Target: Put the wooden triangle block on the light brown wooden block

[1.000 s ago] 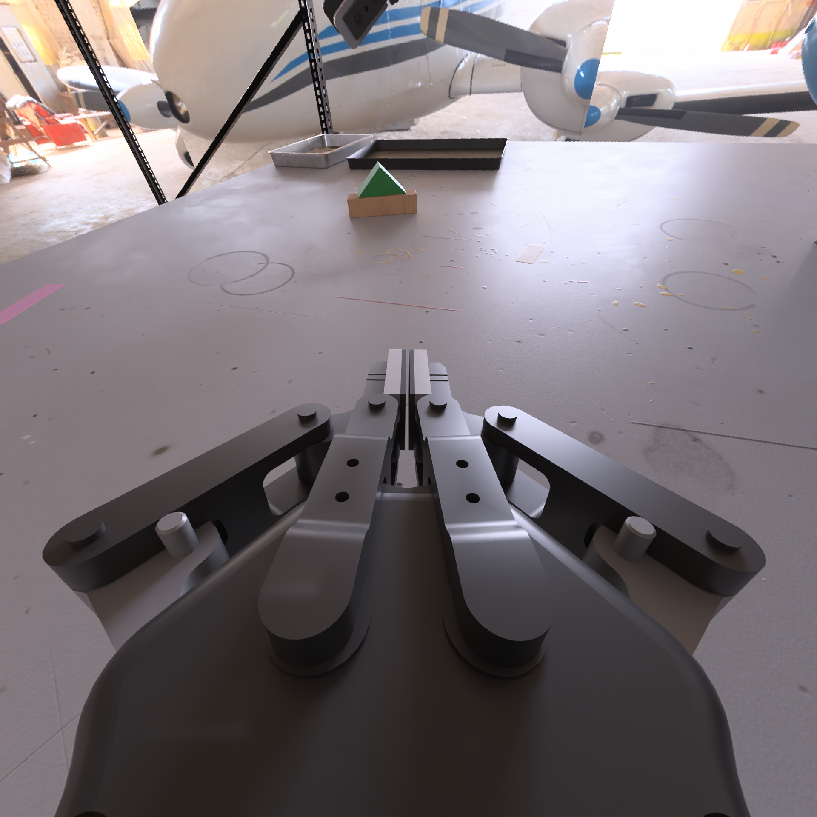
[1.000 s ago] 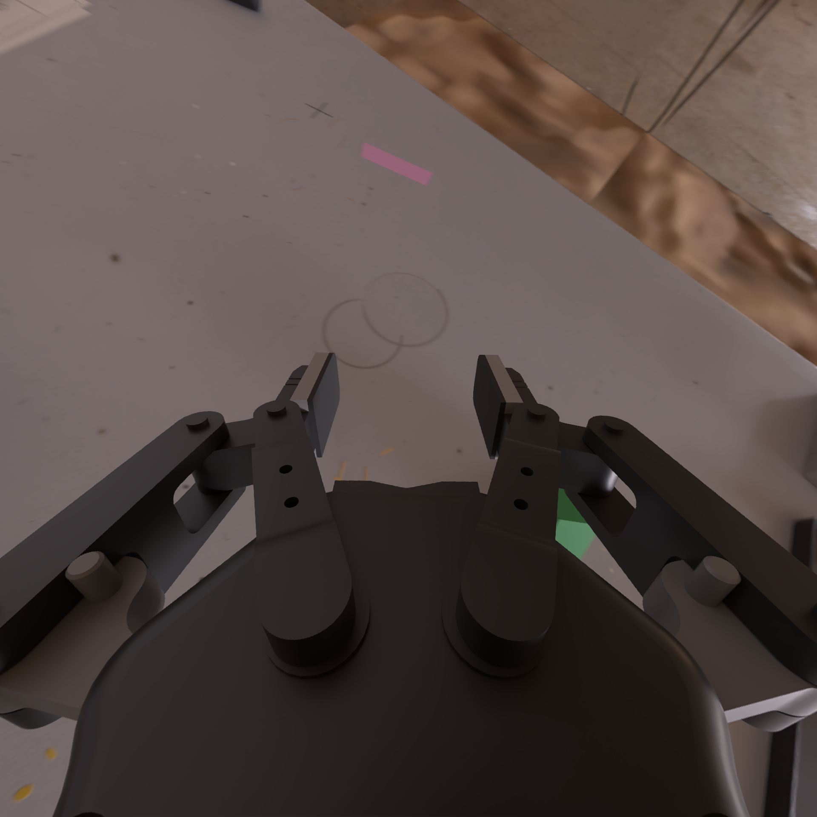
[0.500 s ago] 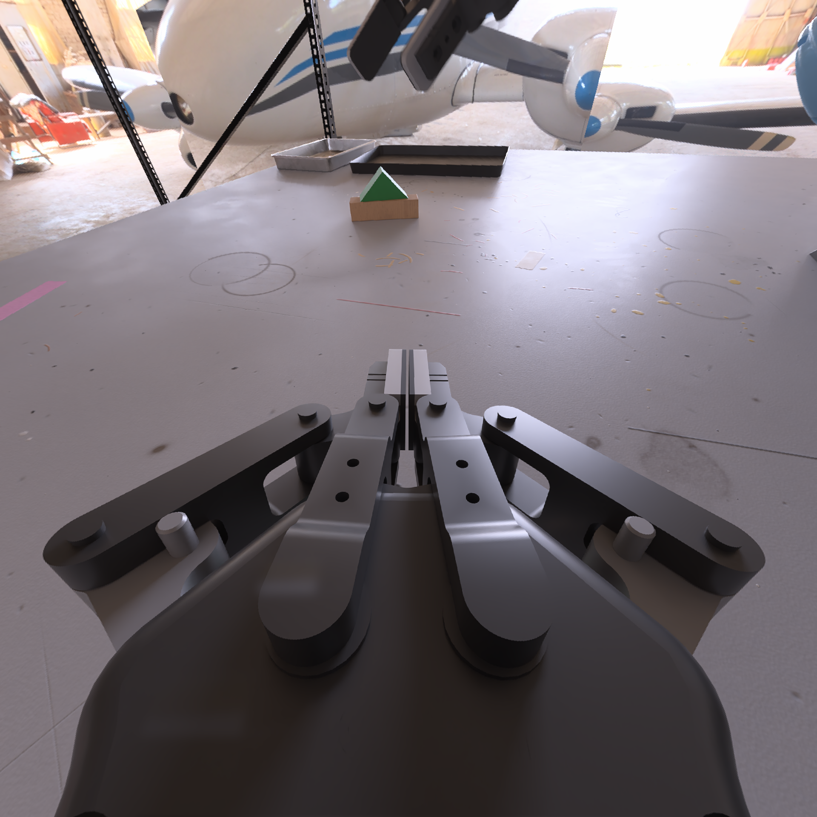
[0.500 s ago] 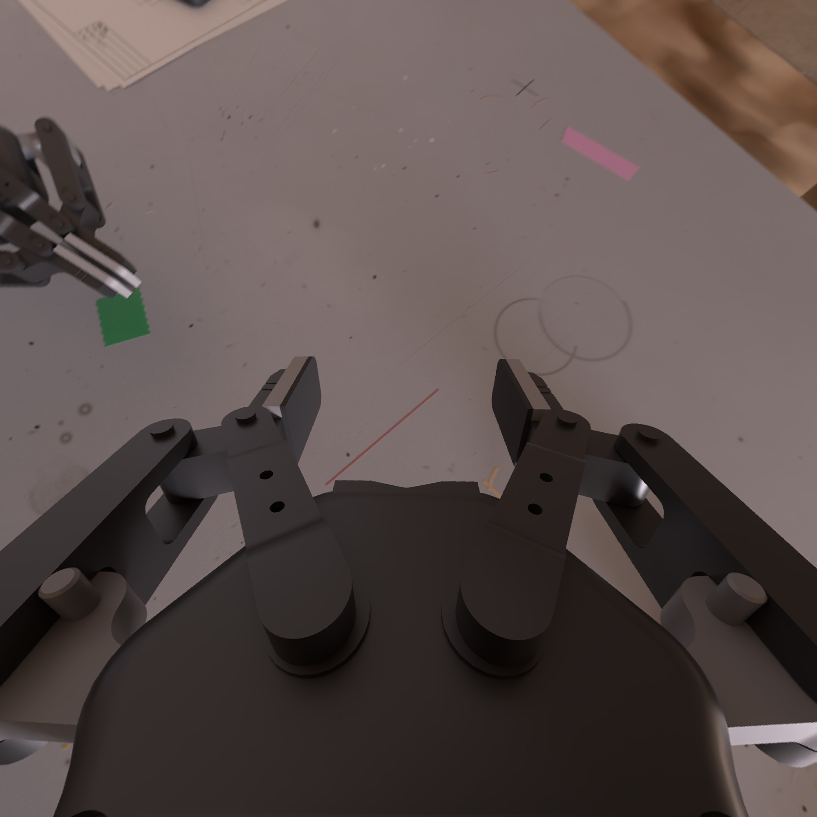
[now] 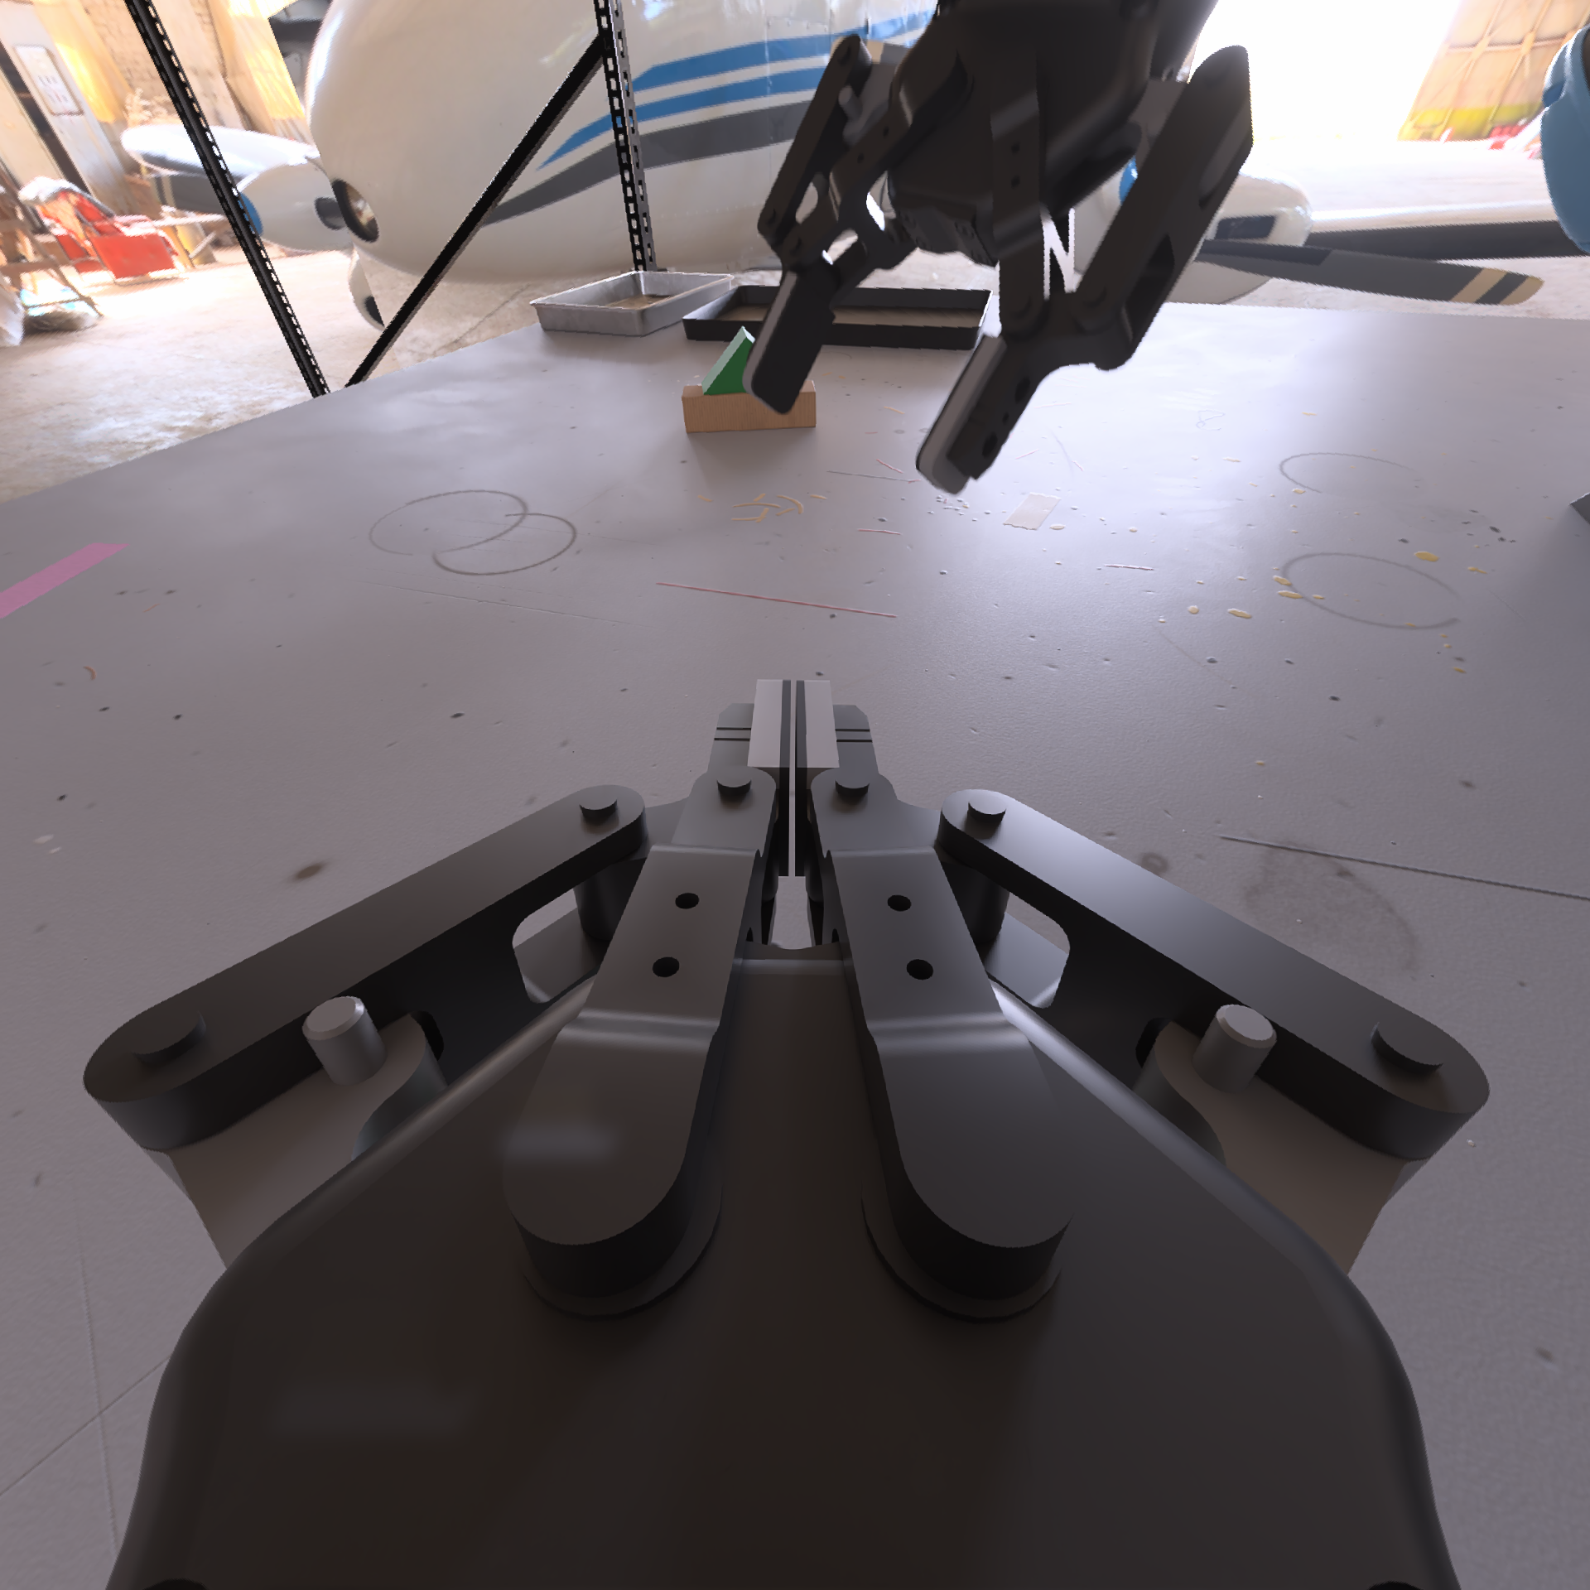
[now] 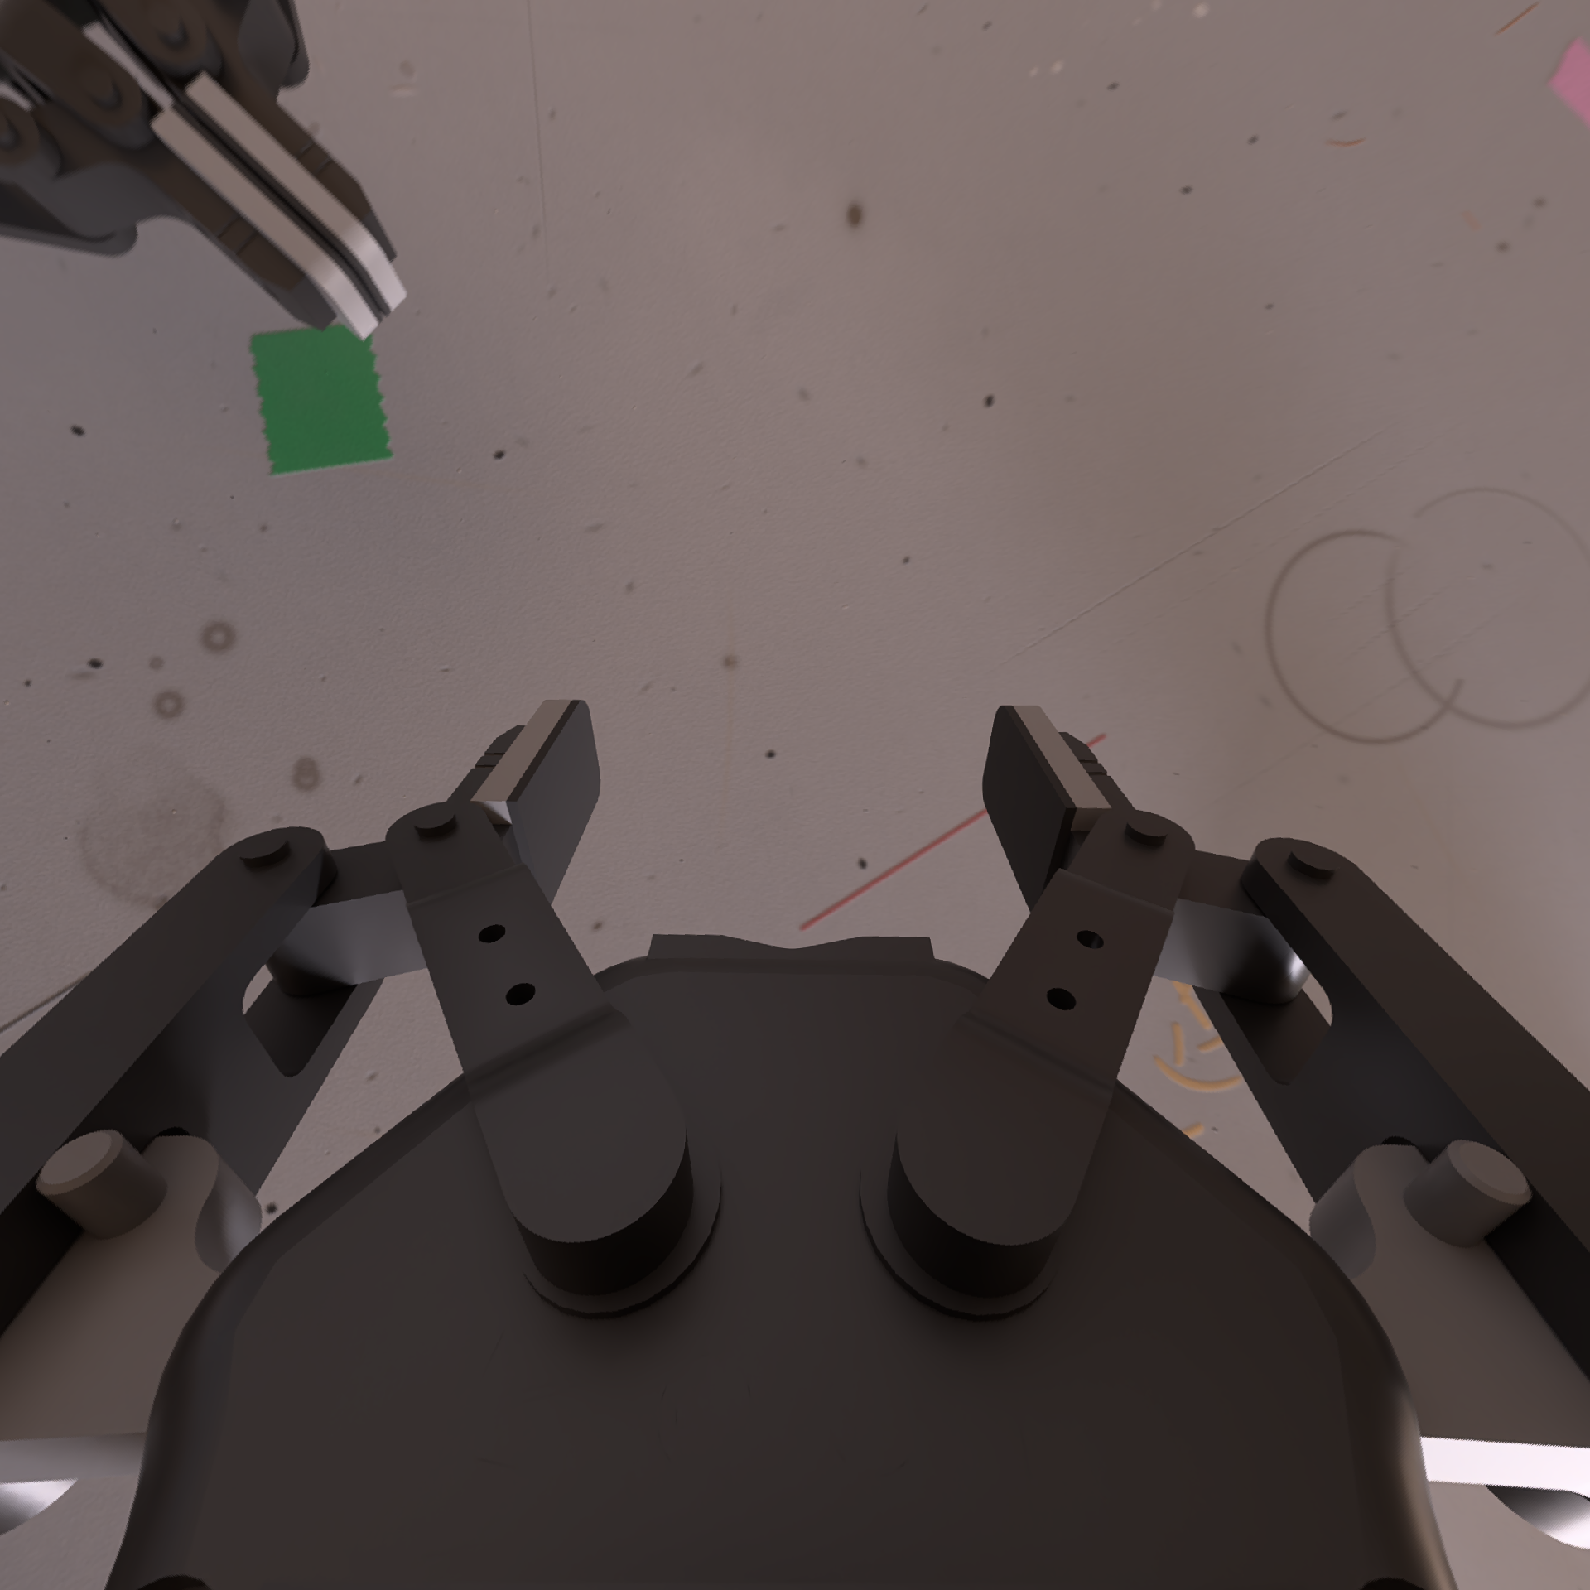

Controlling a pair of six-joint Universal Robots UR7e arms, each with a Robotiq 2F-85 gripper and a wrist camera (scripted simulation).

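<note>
In the left wrist view, the green triangle block sits on the light brown wooden block at the far side of the grey table. My right gripper hangs open and empty above the table, nearer to the camera than the blocks, and one finger hides part of the triangle. My left gripper is shut and empty, low over the table. In the right wrist view, the right gripper is open over bare table. The shut left gripper shows at the upper left. The blocks are out of that view.
A silver tray and a black tray lie behind the blocks at the table's far edge. A black rack frame stands at the far left. A green flat patch and pink tape mark the table.
My right gripper has moved away from the blocks toward my left gripper, staying open and empty. The triangle stays on the light brown block. My left gripper has barely moved.
</note>
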